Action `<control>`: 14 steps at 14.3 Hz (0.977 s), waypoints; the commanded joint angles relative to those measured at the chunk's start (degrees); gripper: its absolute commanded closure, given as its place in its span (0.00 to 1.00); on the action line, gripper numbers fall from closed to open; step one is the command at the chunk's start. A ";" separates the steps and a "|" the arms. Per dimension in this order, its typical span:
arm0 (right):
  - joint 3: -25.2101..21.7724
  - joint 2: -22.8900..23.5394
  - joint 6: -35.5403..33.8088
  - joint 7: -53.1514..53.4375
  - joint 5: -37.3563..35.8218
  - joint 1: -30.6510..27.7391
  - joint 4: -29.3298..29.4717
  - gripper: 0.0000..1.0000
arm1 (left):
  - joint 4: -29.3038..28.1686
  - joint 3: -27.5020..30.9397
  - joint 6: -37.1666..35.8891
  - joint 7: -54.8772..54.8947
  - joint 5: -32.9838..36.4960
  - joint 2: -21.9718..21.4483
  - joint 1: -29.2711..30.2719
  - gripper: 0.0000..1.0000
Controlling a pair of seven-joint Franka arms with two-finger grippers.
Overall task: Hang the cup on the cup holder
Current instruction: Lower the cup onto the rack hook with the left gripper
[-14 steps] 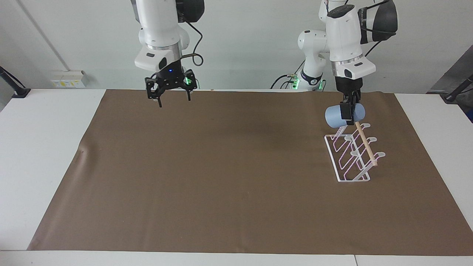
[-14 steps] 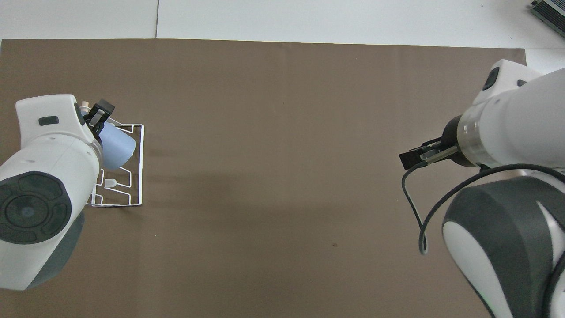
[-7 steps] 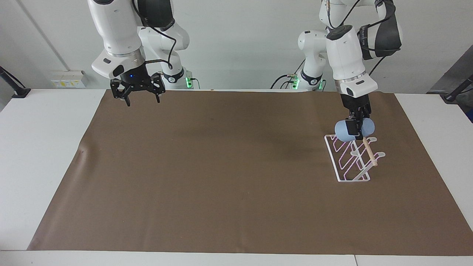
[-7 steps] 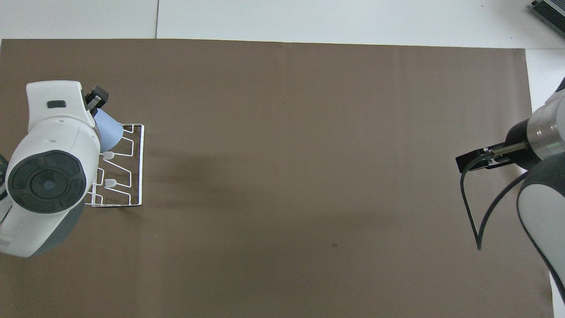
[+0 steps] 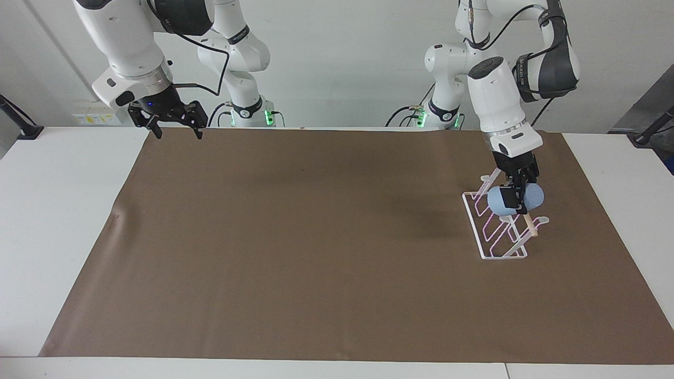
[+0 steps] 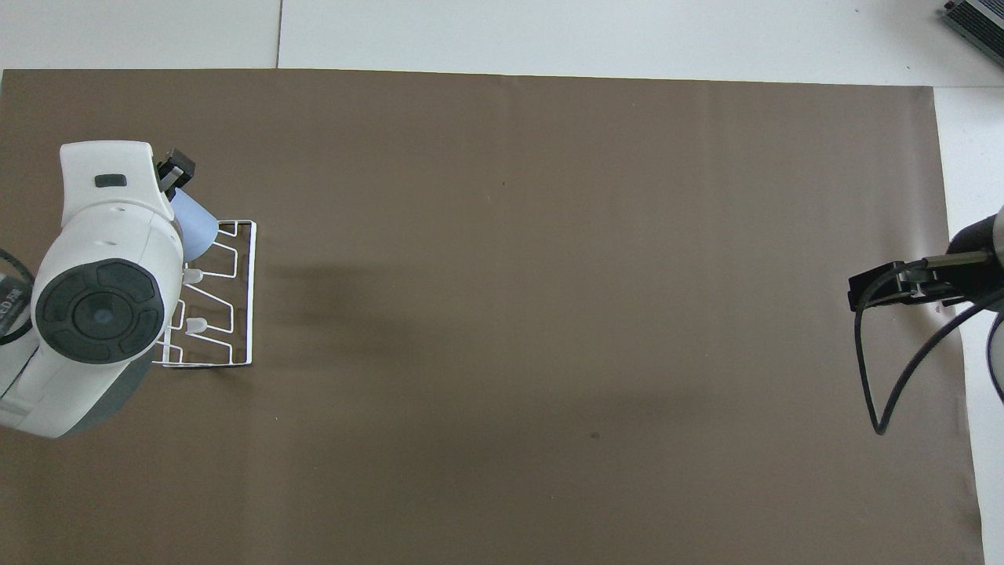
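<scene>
The light-blue cup (image 5: 533,197) lies on its side in my left gripper (image 5: 515,197), which is shut on it. It hangs over the end of the white wire cup holder (image 5: 495,231) farthest from the robots, close to its wooden dowel (image 5: 528,223). From overhead the cup (image 6: 194,227) shows partly under the left arm, over the holder (image 6: 235,298). Whether the cup touches a prong is hidden. My right gripper (image 5: 176,126) is open and empty, raised over the middle of the mat's edge at the right arm's end; it also shows in the overhead view (image 6: 886,286).
A brown mat (image 5: 316,237) covers most of the white table (image 5: 58,210). The cup holder stands on the mat toward the left arm's end. A dark cable (image 6: 871,369) hangs from the right arm.
My left gripper has lowered the cup and carried it along the holder, from over the middle prongs toward the end farthest from the robots. My right arm has drawn back toward its own end of the table.
</scene>
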 commanded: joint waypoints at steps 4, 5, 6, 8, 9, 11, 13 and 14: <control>-3.29 -1.54 2.98 -3.68 1.54 -0.10 -2.89 0.00 | -1.46 -0.42 2.74 -2.32 4.03 0.46 1.53 1.00; -3.29 -1.54 3.42 -3.77 1.54 -0.10 -2.81 0.00 | -1.55 -0.42 3.18 -3.11 5.51 0.46 1.79 1.00; -3.29 -1.54 3.86 -4.12 1.54 -0.18 -2.90 0.00 | -1.82 -0.42 3.36 -4.07 5.88 0.46 1.79 1.00; -3.73 -1.54 5.00 -4.30 1.54 -0.18 -2.98 0.00 | -2.96 -0.42 3.36 -5.30 6.23 0.38 1.62 1.00; -3.82 -1.54 5.01 -3.95 1.54 -0.18 -3.07 0.00 | -3.13 -0.42 3.36 -5.92 6.84 0.29 1.62 1.00; -4.00 -1.45 5.01 -3.77 1.54 -0.18 -3.07 0.00 | -3.84 -0.42 3.45 -6.54 7.37 0.20 1.62 1.00; -4.17 -1.54 5.01 -3.95 1.54 -0.10 -3.07 0.00 | -4.54 -0.42 3.36 -7.33 7.37 -0.06 1.18 1.00; -4.17 -1.54 5.01 -3.95 1.54 -0.10 -3.07 0.00 | -4.89 -0.42 3.36 -7.59 7.37 -0.24 1.01 1.00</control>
